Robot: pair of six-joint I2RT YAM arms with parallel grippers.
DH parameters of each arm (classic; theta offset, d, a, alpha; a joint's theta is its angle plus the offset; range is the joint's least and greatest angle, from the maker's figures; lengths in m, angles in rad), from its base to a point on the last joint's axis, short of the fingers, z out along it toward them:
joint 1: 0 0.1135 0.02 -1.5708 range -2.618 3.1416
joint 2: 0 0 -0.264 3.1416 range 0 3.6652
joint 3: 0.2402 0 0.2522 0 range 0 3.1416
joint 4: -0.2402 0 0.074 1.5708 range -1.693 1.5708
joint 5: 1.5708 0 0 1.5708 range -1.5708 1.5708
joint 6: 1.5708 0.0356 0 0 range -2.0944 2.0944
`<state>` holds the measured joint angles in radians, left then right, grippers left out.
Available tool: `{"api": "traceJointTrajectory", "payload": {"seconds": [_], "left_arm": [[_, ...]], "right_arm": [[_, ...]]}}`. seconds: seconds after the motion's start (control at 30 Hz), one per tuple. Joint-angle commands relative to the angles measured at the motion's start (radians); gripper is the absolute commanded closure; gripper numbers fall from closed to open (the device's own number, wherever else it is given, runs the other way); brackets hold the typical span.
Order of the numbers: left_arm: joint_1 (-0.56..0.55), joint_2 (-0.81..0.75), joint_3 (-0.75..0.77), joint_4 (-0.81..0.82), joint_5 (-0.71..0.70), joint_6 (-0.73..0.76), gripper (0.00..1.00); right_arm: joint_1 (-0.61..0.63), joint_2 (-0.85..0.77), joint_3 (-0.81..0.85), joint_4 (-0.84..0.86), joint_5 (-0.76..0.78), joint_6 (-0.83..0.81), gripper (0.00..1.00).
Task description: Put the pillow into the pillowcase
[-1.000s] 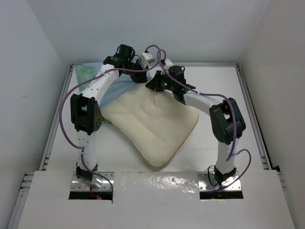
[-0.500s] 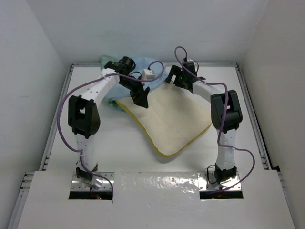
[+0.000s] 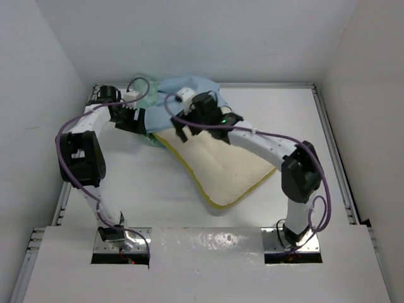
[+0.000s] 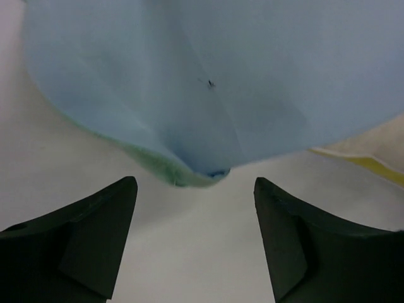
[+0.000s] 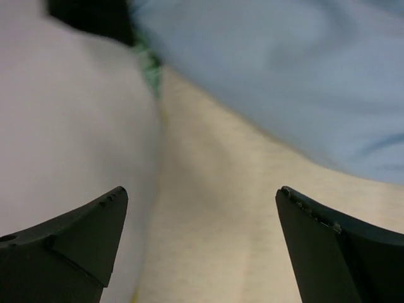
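The cream pillow [image 3: 237, 170] with its yellow edge band lies slantwise mid-table, its far end under the light blue pillowcase [image 3: 189, 87]. The cloth's mint green side shows at the back left [image 3: 140, 85]. My left gripper [image 3: 139, 122] hovers open at the pillowcase's left edge. In the left wrist view the blue cloth [image 4: 221, 76] hangs just ahead of the open left gripper [image 4: 196, 189], nothing between its fingers. My right gripper [image 3: 182, 130] is open over the pillow's far left corner. The right wrist view shows the pillow [image 5: 233, 208] below the open right gripper [image 5: 202, 192], with pillowcase [image 5: 284, 76] beyond.
The white table [image 3: 145, 189] is bounded by a metal rail on the left [image 3: 69, 183] and on the right [image 3: 334, 158], with white walls behind. Purple cables loop off both arms. The arm bases stand at the near edge.
Both grippers went from shut to open. The left arm swung out to the back left. The right arm came left over the pillow's far end, where the blue cloth now lies.
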<state>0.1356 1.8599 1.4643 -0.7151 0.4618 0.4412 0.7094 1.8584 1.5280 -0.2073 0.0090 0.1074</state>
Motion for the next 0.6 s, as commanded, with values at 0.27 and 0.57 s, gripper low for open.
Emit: {"api": "traceJointTrajectory", "payload": {"seconds": [0.27,0.57], "left_arm": [[-0.007,0.216,0.061,0.158,-0.169,-0.24,0.37],[-0.007,0.168,-0.018,0.238,0.084,-0.205,1.0]], "right_arm": [[0.15,0.263,0.07,-0.012,0.219,0.078,0.01],[0.116,0.372,0.216,0.026,0.284,0.217,1.0]]}}
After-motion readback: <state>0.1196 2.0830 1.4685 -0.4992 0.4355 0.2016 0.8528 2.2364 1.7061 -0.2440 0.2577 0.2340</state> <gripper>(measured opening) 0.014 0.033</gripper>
